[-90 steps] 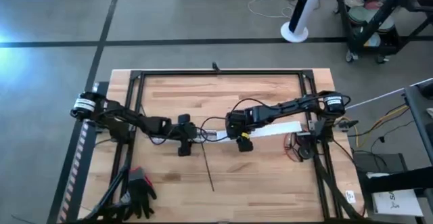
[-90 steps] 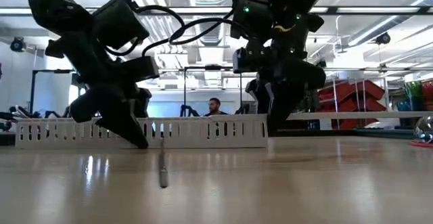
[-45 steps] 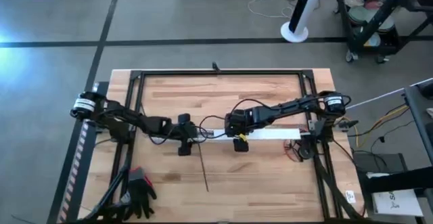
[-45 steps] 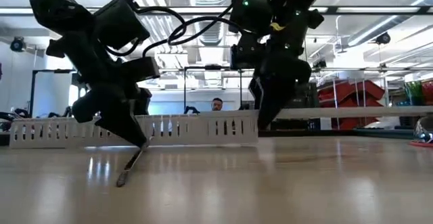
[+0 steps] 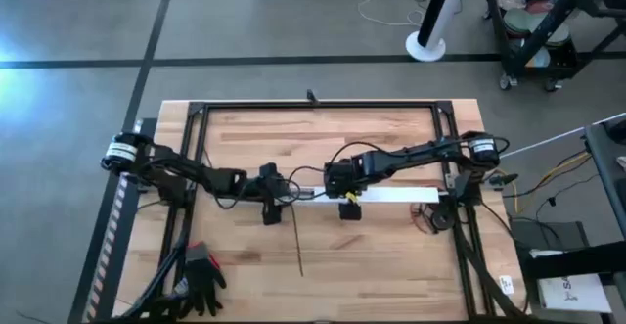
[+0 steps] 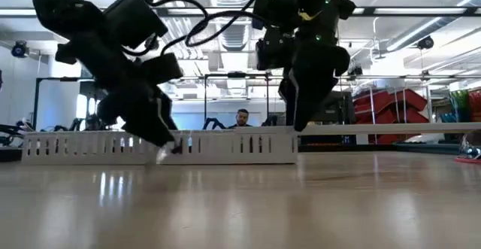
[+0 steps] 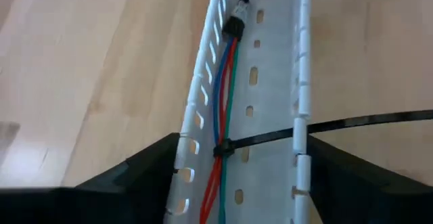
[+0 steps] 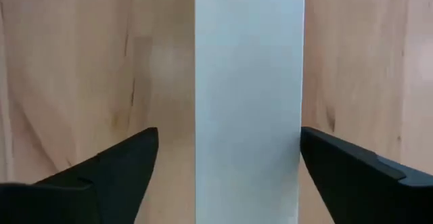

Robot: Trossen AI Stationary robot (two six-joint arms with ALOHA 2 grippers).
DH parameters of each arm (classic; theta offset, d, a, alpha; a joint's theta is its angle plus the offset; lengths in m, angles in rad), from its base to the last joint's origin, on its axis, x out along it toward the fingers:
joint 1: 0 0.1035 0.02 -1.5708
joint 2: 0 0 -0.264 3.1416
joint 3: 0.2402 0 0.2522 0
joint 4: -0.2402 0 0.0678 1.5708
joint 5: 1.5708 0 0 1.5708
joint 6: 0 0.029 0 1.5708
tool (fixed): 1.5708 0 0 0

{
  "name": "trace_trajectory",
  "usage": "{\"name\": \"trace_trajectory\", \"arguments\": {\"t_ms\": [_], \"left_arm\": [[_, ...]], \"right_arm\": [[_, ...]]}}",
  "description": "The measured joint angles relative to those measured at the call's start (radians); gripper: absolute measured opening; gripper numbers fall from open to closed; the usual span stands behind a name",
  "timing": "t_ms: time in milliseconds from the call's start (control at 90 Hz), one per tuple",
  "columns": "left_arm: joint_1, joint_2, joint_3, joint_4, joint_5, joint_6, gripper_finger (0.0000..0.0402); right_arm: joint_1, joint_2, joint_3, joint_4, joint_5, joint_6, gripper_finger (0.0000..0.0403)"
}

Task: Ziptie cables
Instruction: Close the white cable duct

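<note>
The cables (image 7: 223,95) are red, blue and green wires with a dark plug and a small pale end (image 7: 242,9). They lie inside a long white slotted duct (image 5: 381,195) on the table. A black ziptie (image 7: 220,149) circles them, and its tail (image 5: 295,241) trails toward the near edge. My left gripper (image 5: 270,199) is open, one finger on each side of the duct's left end (image 7: 237,183). My right gripper (image 5: 344,193) is open and straddles the duct (image 8: 249,102) farther right, pointing down. My left gripper has one finger (image 7: 145,170) close against the duct's slotted wall (image 7: 186,160). I cannot tell whether it touches. My right gripper has the inner side of one finger (image 8: 338,166) against the duct's long edge (image 8: 298,116). The other finger (image 8: 118,166) stands apart from it. The duct lies on the table.
A black glove (image 5: 202,268) lies at the near left corner. A tangle of red and dark wires (image 5: 426,216) sits by the right post. Black frame rails (image 5: 313,106) edge the table. A person (image 6: 241,118) shows far behind the table.
The duct's right end has swung toward the near edge, so the duct now lies level across the table. My right gripper has gone a little toward the far edge and the left. My left gripper has tipped. The ziptie's tail has swung, and its tip has left the low view.
</note>
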Motion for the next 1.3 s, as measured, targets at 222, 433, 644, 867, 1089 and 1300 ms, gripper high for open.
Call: {"name": "trace_trajectory", "arguments": {"t_ms": [222,433,644,867,1089,1300], "left_arm": [[-0.016,-0.083,0.056,-0.163,0.007,0.007,0.0274],[-0.017,-0.140,0.098,-0.120,0.011,0.045,0.0274],[-0.042,-0.056,0.064,0.028,0.069,0.051,0.0274],[-0.042,0.037,0.065,0.074,0.069,0.087,0.0274],[-0.023,0.090,0.065,0.094,0.065,0.092,0.0274],[-0.011,0.137,0.065,0.103,0.066,0.096,0.0253]], "right_arm": [[0.050,-0.001,-0.075,0.178,0.072,0.011,0.0347],[0.075,-0.001,-0.217,0.555,0.091,0.044,0.0345],[0.074,-0.001,-0.319,0.842,0.091,0.086,0.0322],[0.072,0.001,-0.342,0.883,0.117,0.072,0.0295],[0.071,0.002,-0.346,0.889,0.117,0.063,0.0259],[0.071,0.002,-0.348,0.890,0.114,0.077,0.0225]]}}
